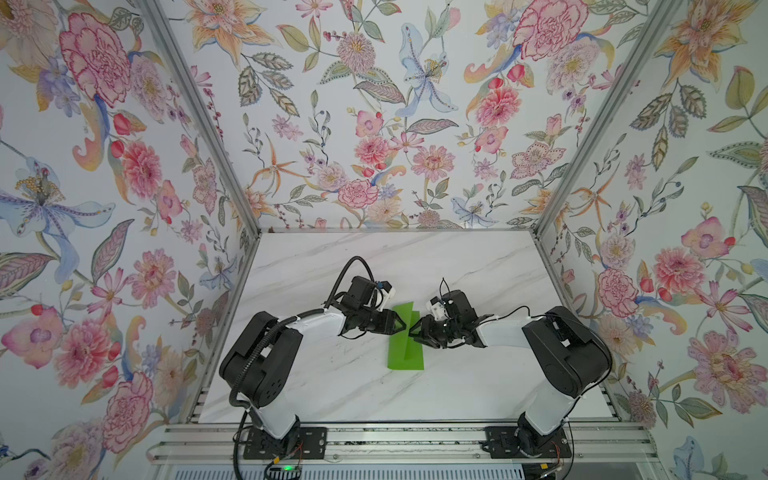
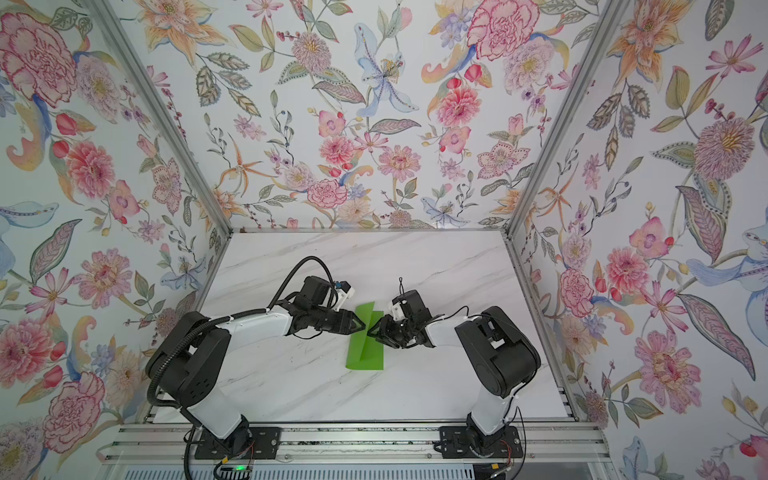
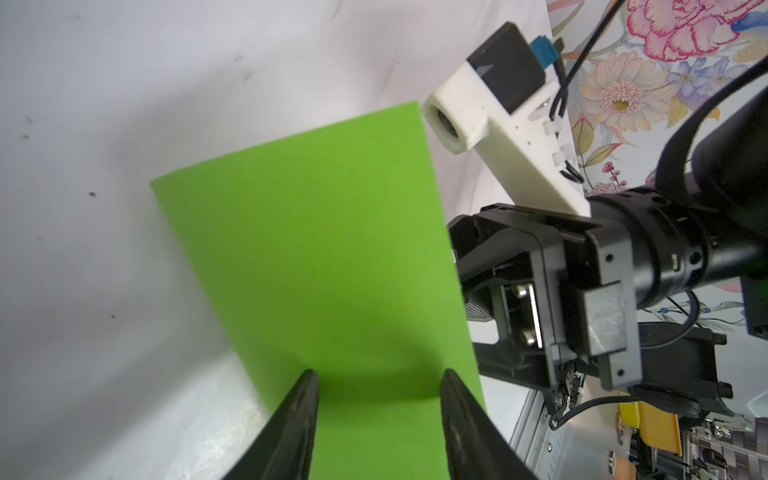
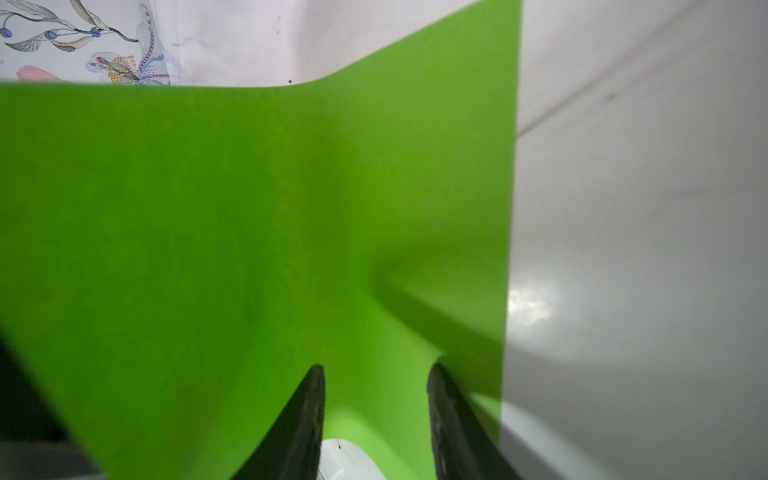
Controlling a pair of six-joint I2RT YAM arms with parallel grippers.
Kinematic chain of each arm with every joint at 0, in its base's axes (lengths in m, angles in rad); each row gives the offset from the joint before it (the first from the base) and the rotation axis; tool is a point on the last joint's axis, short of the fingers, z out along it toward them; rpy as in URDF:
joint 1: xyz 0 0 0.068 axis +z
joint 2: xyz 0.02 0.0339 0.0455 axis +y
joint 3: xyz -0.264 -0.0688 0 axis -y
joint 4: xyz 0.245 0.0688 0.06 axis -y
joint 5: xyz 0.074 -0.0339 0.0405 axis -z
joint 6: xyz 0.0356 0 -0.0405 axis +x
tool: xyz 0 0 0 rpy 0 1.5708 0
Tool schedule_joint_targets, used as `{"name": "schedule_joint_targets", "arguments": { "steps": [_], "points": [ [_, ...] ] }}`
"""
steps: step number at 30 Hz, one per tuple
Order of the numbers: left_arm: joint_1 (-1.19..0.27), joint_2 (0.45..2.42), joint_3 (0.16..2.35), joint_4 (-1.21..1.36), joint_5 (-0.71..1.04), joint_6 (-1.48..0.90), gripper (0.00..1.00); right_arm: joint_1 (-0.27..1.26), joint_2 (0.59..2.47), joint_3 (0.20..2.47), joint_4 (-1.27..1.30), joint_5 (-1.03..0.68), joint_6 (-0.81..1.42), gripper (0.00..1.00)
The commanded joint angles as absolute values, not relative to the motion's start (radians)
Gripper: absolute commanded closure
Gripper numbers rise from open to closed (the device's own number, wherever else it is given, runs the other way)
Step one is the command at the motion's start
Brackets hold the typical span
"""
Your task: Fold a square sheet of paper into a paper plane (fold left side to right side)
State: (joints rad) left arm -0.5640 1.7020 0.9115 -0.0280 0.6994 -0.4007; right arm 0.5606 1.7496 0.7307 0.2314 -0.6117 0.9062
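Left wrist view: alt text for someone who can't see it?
A bright green sheet of paper rises from the white table, with the left end effector open in front of it. The right arm shows beyond the sheet's edge.

Your thin bright green paper sheet (image 1: 405, 355): part-folded, one flap standing along centre crease, rest flat, mid white marble tabletop (image 1: 332, 386).
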Motion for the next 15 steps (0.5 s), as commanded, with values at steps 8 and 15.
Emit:
{"name": "schedule_joint_targets", "arguments": {
  "steps": [8,15],
  "points": [
    [-0.566,1.746,0.897,0.003,0.672,-0.428,0.67,0.558,1.727,0.702,0.194,-0.565,0.907,0.61],
    [-0.557,1.742,0.894,0.021,0.658,-0.454,0.72,0.555,1.74,0.696,0.187,-0.561,0.897,0.64]
  ]
}}
